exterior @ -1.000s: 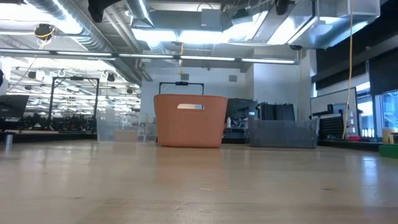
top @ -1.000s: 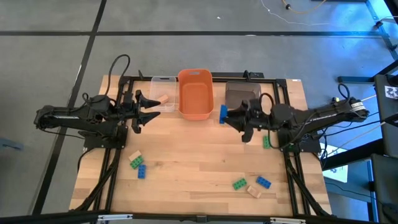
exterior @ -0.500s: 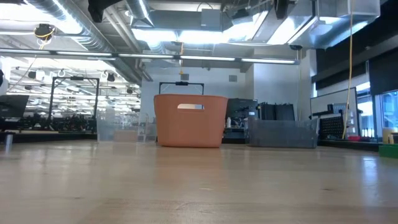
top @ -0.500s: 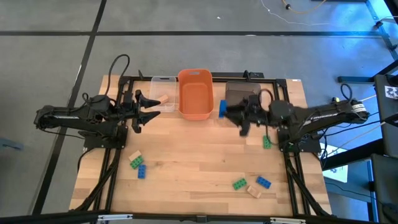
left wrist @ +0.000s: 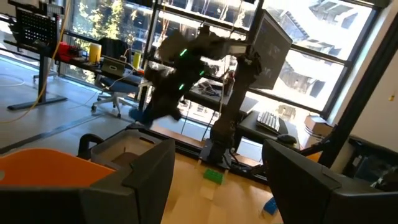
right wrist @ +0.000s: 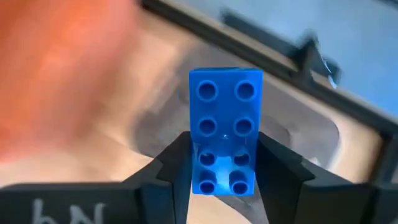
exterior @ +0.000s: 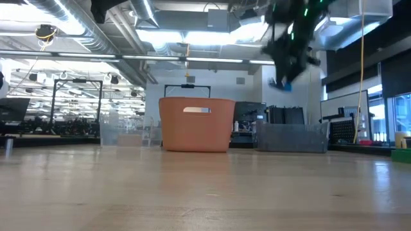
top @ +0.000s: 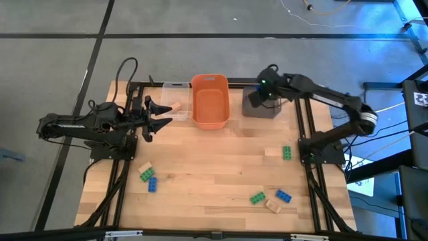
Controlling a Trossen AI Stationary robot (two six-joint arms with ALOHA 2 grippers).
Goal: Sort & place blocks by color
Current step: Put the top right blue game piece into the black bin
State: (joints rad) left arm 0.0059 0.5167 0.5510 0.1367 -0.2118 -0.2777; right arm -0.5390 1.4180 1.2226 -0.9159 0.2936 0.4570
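Right gripper (right wrist: pixel 224 171) is clamped on a blue block (right wrist: pixel 225 130), which is held between its fingers, raised above the grey-brown bin (top: pixel 262 105). Left gripper (top: pixel 164 115) is held wide apart, empty, far from that bin beyond the orange bin (top: pixel 210 102).

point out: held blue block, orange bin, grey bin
blue block (right wrist: pixel 224 127): right wrist view, middle of its studded face, between the right gripper's fingers.
orange bin (top: pixel 210 121): high view, near rim.
grey bin (exterior: pixel 290 139): low view, front wall.
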